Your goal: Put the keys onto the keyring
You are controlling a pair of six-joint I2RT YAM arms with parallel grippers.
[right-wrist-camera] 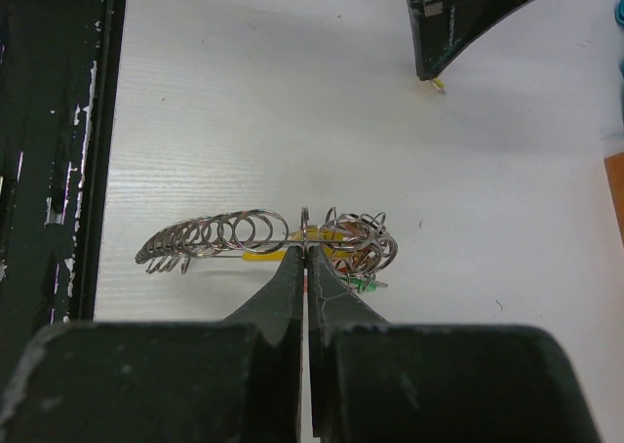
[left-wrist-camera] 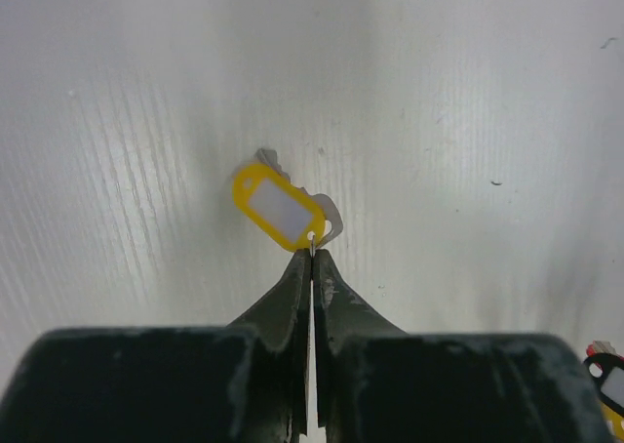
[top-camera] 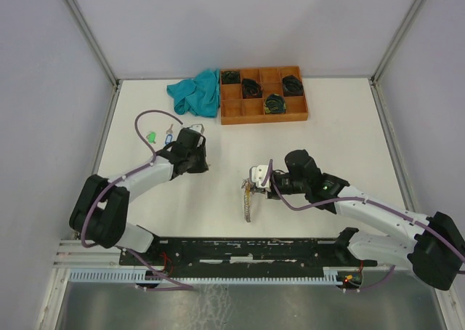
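Note:
My left gripper (left-wrist-camera: 312, 256) is shut on the small wire ring of a yellow-tagged key (left-wrist-camera: 278, 207), which hangs from its tips over the white table. In the top view this gripper (top-camera: 195, 134) is left of centre. My right gripper (right-wrist-camera: 306, 250) is shut on the keyring (right-wrist-camera: 224, 236), a thin silvery loop that carries several small split rings and a bunch of tags. In the top view the right gripper (top-camera: 256, 179) holds the keyring (top-camera: 248, 201) near the table's middle. A green-tagged key (top-camera: 151, 136) and a blue-tagged key (top-camera: 169, 135) lie left of the left gripper.
An orange-brown tray (top-camera: 251, 111) with black coiled bundles stands at the back. A teal cloth (top-camera: 196, 92) lies to its left. The black rail (right-wrist-camera: 49, 150) runs along the near edge. Part of another tag (left-wrist-camera: 609, 380) shows at the left wrist view's corner.

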